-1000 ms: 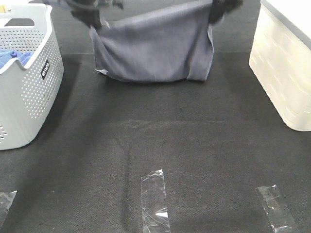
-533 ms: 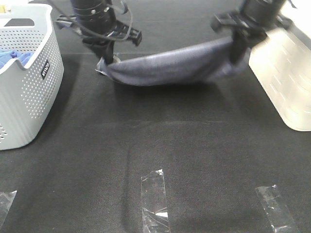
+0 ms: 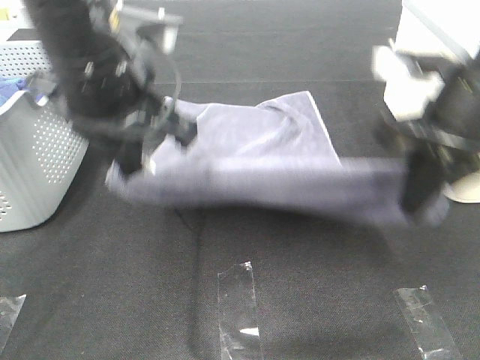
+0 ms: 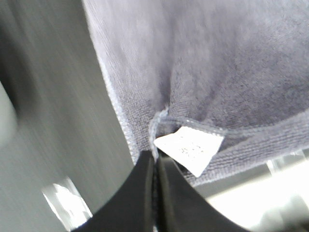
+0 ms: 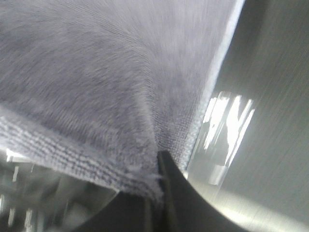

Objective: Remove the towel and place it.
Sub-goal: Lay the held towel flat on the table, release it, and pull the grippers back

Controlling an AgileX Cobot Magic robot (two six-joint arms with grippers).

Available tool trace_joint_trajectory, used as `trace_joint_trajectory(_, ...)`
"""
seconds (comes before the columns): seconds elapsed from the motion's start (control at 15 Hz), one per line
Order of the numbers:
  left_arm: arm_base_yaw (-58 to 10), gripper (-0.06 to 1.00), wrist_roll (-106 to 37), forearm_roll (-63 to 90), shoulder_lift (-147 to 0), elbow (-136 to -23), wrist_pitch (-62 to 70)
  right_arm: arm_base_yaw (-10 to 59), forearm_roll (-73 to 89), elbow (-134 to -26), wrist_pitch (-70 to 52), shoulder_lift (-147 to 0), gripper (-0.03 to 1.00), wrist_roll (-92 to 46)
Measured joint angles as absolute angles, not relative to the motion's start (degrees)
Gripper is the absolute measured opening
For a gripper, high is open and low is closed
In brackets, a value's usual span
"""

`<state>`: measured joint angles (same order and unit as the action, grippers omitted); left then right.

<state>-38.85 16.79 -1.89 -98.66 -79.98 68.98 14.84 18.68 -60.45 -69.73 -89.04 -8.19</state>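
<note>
Your left claw (image 4: 154, 163) is pinched tight together. Its two black fingers have a corner of the towel (image 3: 255, 161) clamped between them, right at the stitched hem. The right claw (image 5: 157, 166) is the same deal: fingers closed on the other corner, with terry cloth bunched up where it grips.

From the high camera you can see the towel strung out between the two claws across the middle of the black table (image 3: 315, 292). The left claw holds its end beside the grey basket (image 3: 34, 172), and the right one holds its end in front of the white bin (image 3: 424, 26). The held edge is motion-blurred, so you can't tell if it touches the table. The far end, with one corner showing, looks like it's lying flat on the table.

As for writing, there's a small white tag (image 4: 189, 150) sewn into the hem just beside the left claw's fingertips, but whatever is printed on it is too smeared to read.

A blue cloth (image 3: 9, 91) sits in the basket, and strips of clear tape (image 3: 238, 307) are stuck on the near side of the table.
</note>
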Motion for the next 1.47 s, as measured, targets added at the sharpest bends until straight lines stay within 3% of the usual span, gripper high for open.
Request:
trace_joint_trajectory(0.27,-49.8,0.00,26.3,0.0,-94.1,-66.1,67.2,14.8,21.4,-44.9,-69.7,-80.7,0.00,-8.3)
trace_joint_trajectory(0.47,-54.9,0.00,28.4,6.1,-94.0,-59.1,62.4,14.8,21.9,-40.2,-69.7,-77.9,0.00,-8.3)
trace_joint_trajectory(0.87,-55.3,0.00,27.8,15.4,-93.9,-48.6,52.0,14.8,24.5,-31.5,-67.3,-77.5,0.00,-8.3)
trace_joint_trajectory(1.4,-55.3,0.00,27.7,17.9,-93.9,-48.0,51.6,14.8,24.9,-30.8,-65.0,-77.5,0.00,-8.3)
trace_joint_trajectory(1.47,-55.3,0.03,27.7,17.9,-93.9,-48.0,51.7,14.8,24.9,-30.8,-65.0,-77.5,0.06,-8.3)
